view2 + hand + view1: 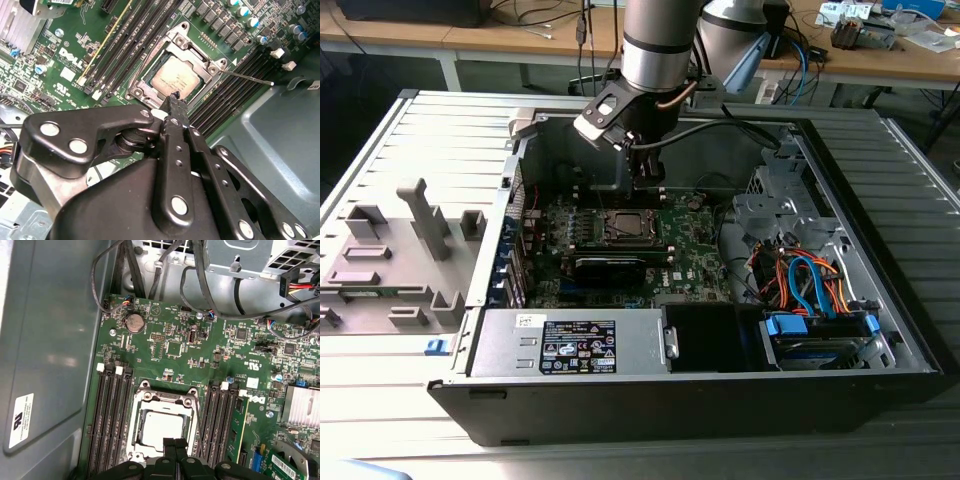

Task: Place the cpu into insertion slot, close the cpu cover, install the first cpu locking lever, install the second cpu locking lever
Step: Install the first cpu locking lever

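The cpu (pixel 176 79) (pixel 161 426), with its silver-grey top, lies flat in the insertion slot (pixel 625 226) on the green motherboard. The silvery cpu cover (pixel 196 49) (pixel 166 396) lies down over its edges, and the chip shows through the cover's window. My gripper (pixel 175 98) (pixel 175 444) (pixel 647 186) hangs just above the socket's edge. Its black fingers are pressed together with nothing between them. A thin metal locking lever (pixel 247 78) sticks out sideways from the socket over the memory slots.
Long black memory slots (pixel 111 415) flank the socket on both sides. A finned heatsink (pixel 302 407) sits on the board, and bundled cables (pixel 805 280) sit toward the exterior view's right. The grey case wall (pixel 50 340) stands close beside the board. A power supply (pixel 570 345) fills the case's front.
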Robot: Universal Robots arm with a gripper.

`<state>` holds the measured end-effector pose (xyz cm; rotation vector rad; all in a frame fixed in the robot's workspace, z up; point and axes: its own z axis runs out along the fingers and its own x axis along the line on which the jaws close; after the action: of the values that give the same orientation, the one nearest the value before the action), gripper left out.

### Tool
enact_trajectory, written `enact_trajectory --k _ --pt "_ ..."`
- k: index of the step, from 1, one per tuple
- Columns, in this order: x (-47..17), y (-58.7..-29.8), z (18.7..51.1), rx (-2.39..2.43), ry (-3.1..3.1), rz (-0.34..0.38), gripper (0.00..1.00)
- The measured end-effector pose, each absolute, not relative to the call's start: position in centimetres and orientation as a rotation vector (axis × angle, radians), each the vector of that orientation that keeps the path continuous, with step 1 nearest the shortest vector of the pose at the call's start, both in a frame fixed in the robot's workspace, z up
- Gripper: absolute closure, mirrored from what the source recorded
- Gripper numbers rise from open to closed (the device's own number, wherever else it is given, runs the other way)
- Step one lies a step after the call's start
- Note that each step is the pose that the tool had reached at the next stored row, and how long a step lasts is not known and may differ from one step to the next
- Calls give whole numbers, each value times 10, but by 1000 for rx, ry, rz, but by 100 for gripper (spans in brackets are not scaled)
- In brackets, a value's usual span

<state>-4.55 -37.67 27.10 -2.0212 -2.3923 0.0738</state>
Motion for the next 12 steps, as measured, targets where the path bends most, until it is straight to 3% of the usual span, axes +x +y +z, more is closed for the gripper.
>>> enact_trajectory --k 12 --pt "-46 -377 271 -2008 -2403 74 89"
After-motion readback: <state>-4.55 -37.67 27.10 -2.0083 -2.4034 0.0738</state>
